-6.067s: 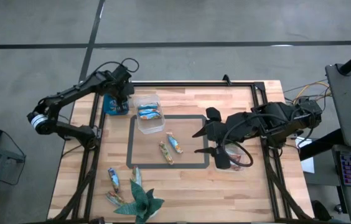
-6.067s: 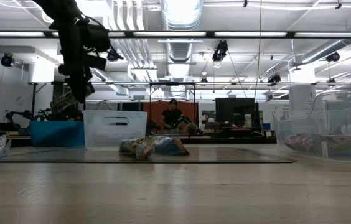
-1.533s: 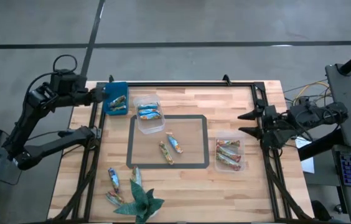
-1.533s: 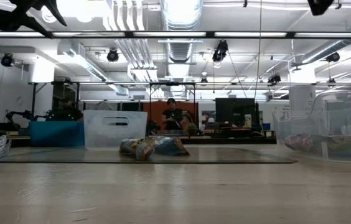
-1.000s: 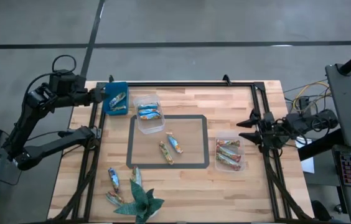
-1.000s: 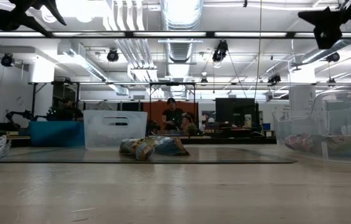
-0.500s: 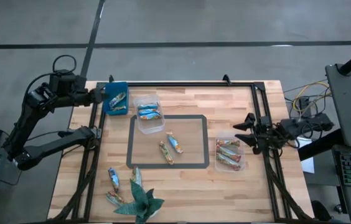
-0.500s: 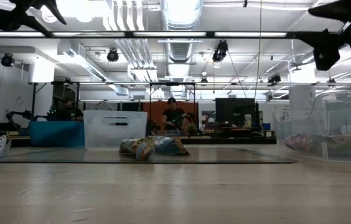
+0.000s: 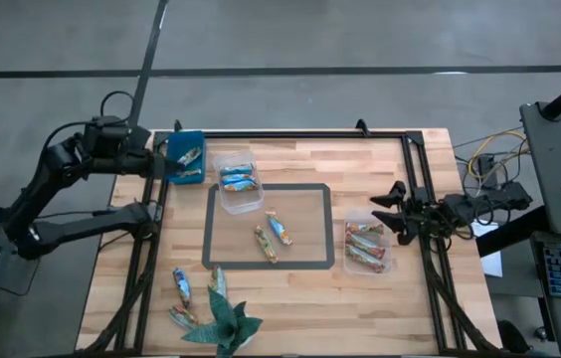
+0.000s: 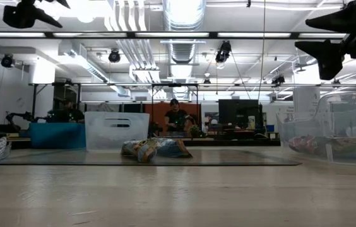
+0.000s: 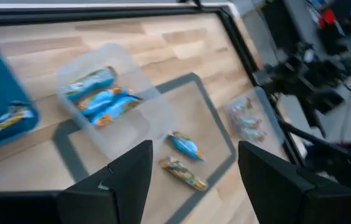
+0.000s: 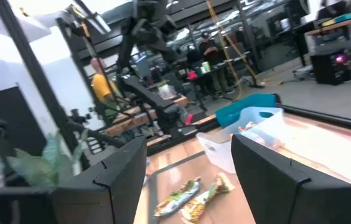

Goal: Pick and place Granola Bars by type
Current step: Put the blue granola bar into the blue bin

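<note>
Dark left gripper (image 9: pixel 169 163) open, empty, over blue bin (image 9: pixel 185 159); right gripper (image 9: pixel 388 211) open, empty, beside clear tub (image 9: pixel 366 245).

We are seeing even, bright overhead light; ceiling lamps (image 10: pixel 184 9) are glaring in the low view, both wrist views are smearing with motion blur, and shadows are staying soft.

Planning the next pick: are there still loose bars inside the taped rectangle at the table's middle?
Yes, the high view shows two granola bars lying side by side inside the taped rectangle, outside any tub.
</note>
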Motion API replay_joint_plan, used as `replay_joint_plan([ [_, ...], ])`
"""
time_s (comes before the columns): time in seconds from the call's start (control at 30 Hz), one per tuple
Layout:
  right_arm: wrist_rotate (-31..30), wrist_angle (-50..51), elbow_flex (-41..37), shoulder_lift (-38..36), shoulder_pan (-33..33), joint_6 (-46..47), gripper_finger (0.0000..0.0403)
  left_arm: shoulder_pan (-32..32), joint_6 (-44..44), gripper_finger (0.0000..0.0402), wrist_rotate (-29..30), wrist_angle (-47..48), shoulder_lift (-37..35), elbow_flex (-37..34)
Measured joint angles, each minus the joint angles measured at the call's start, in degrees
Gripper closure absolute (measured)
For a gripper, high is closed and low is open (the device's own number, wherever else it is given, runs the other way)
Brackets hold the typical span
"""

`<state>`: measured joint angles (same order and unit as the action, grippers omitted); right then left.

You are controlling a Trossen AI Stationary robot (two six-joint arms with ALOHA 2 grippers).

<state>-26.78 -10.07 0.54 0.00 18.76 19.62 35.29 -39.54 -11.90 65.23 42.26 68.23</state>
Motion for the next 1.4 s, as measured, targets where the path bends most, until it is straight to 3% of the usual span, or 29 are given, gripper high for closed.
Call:
replay_joint_plan([
  [0.4,-0.84,6.33,0.0,0.65,-0.02,0.52,0.0179,-15.65,-2.98,0.0184,6.95,-5.98,7.28,0.0],
  [0.6,-10.86,6.27,0.02,2.15,-0.09,0.47,0.0179,-18.8,-4.69,0.0184,8.31,-7.09,10.62,-0.22],
  [1.13,-10.91,6.32,0.02,4.29,-0.02,-0.31,0.0179,-36.3,-8.84,0.0184,14.45,-10.88,20.25,-0.11],
  [1.4,-10.83,6.32,0.02,4.33,-0.02,-0.31,0.0179,-44.64,-3.87,0.0184,13.59,-13.86,27.09,1.26],
])
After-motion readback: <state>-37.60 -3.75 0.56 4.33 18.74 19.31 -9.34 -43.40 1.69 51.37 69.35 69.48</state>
